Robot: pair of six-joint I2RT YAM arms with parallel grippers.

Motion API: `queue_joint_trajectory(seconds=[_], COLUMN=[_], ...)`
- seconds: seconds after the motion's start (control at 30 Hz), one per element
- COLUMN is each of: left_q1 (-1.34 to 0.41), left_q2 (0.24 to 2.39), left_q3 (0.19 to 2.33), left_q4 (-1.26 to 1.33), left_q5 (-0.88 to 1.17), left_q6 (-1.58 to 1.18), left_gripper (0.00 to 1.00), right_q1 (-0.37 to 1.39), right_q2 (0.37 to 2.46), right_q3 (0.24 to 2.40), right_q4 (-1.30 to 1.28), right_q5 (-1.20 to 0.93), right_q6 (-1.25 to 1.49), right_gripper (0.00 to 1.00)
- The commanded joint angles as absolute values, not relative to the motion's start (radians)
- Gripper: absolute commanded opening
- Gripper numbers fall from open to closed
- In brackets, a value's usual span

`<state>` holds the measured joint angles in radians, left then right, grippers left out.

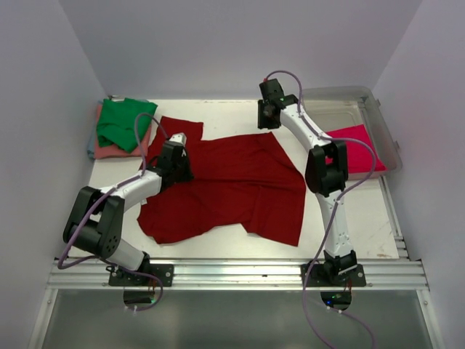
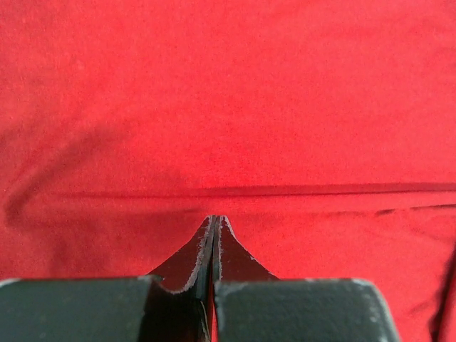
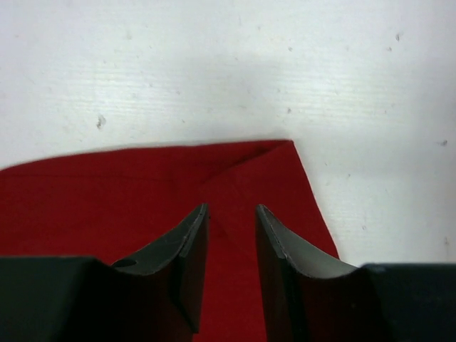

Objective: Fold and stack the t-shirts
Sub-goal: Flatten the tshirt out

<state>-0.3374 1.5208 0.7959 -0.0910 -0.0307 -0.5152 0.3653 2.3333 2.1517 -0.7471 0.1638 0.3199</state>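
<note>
White desk — dark red t-shirt spread mid-desk, still to fold; we see green shirt stacked on salmon shirt, back-left. Left end effector shut against cloth, right end effector part-open, empty.

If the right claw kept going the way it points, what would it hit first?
Probably the corner of the dark red t-shirt, lying just ahead of the right gripper, jaws open, with the white table beneath. Depth is hard to judge.
</note>
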Motion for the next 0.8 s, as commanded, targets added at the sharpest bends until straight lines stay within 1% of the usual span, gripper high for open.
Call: queue_joint_trajectory(seconds=[0.0, 0.07, 0.17, 0.27, 0.43, 0.7, 0.73, 0.77], left_q1=[-0.342, -0.342, -0.342, -0.341, -0.342, -0.342, -0.342, -0.342], left_q2=[1.494, 1.5, 1.5, 1.5, 1.508, 1.52, 1.522, 1.528], left_q3=[0.781, 0.775, 0.765, 0.765, 0.765, 0.758, 0.755, 0.753], left_q4=[-0.04, -0.038, -0.031, -0.029, -0.028, -0.029, -0.029, -0.029], left_q5=[-0.02, -0.021, -0.023, -0.025, -0.023, -0.026, -0.029, -0.029], left_q6=[-0.525, -0.528, -0.529, -0.528, -0.531, -0.537, -0.537, -0.538], left_gripper=[0.0, 0.0, 0.0, 0.0, 0.0, 0.0, 0.0, 0.0], right_q1=[0.365, 0.365, 0.367, 0.367, 0.368, 0.37, 0.371, 0.371], right_q2=[2.403, 2.445, 2.49, 2.484, 2.459, 2.457, 2.459, 2.464], right_q3=[2.29, 2.348, 2.37, 2.32, 2.231, 2.166, 2.157, 2.152], right_q4=[-0.796, -0.814, -0.833, -0.818, -0.79, -0.767, -0.762, -0.759], right_q5=[0.103, 0.071, 0.044, 0.046, 0.06, 0.078, 0.08, 0.084], right_q6=[0.295, 0.305, 0.319, 0.328, 0.334, 0.342, 0.342, 0.344], right_gripper=[0.36, 0.36, 0.36, 0.36, 0.33, 0.29, 0.27, 0.24])
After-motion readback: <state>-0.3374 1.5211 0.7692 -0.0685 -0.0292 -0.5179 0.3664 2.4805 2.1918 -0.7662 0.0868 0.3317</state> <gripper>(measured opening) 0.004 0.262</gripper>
